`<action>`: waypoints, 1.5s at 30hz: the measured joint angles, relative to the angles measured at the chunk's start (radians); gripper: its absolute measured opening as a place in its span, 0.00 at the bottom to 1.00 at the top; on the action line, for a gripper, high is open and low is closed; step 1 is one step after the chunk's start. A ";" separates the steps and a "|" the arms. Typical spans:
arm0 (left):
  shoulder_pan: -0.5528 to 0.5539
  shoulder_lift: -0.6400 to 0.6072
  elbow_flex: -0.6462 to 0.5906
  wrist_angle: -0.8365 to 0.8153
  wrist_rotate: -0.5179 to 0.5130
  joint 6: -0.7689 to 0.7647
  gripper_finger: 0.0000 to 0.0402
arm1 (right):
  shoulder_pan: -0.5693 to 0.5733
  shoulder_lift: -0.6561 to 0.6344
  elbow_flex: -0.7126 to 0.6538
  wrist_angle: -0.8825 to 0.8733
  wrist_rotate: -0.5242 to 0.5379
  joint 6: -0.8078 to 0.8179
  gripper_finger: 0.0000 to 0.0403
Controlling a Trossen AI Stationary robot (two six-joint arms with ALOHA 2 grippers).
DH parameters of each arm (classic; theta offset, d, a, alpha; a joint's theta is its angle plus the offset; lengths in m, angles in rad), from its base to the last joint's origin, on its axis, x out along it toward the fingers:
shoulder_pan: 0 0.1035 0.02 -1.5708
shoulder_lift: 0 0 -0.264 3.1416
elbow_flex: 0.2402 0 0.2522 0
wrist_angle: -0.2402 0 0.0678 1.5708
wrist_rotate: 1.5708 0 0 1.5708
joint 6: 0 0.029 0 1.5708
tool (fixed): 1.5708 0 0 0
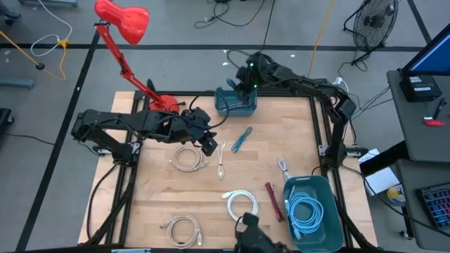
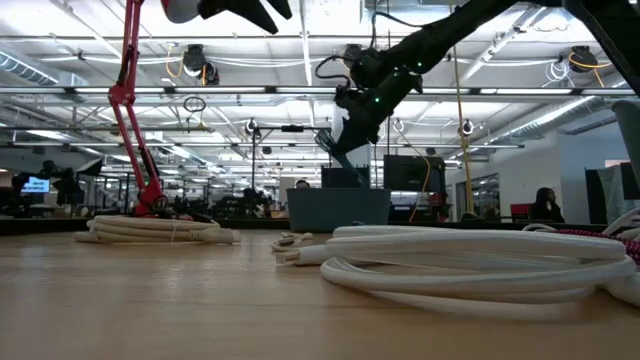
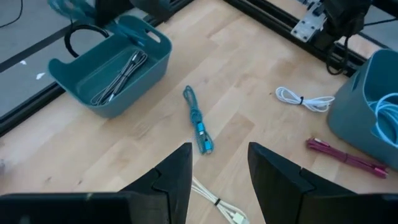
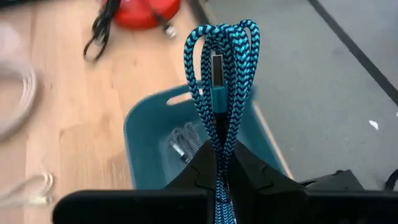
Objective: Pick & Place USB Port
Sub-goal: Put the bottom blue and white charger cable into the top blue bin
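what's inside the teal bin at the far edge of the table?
The far teal bin holds a bundle of grey cables on its floor. The right gripper, shut on a braided blue cable, hides part of the floor.

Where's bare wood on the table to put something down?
Free: the patch between the blue cable, the far bin and the table's right rail; also the near-left corner beside the beige coil. Crowded: the near-right bin, white coil, red cable.
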 joint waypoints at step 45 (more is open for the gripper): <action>-0.024 0.000 0.000 -0.072 0.009 -0.046 0.39 | 0.062 0.180 -0.003 0.042 0.284 -0.313 0.02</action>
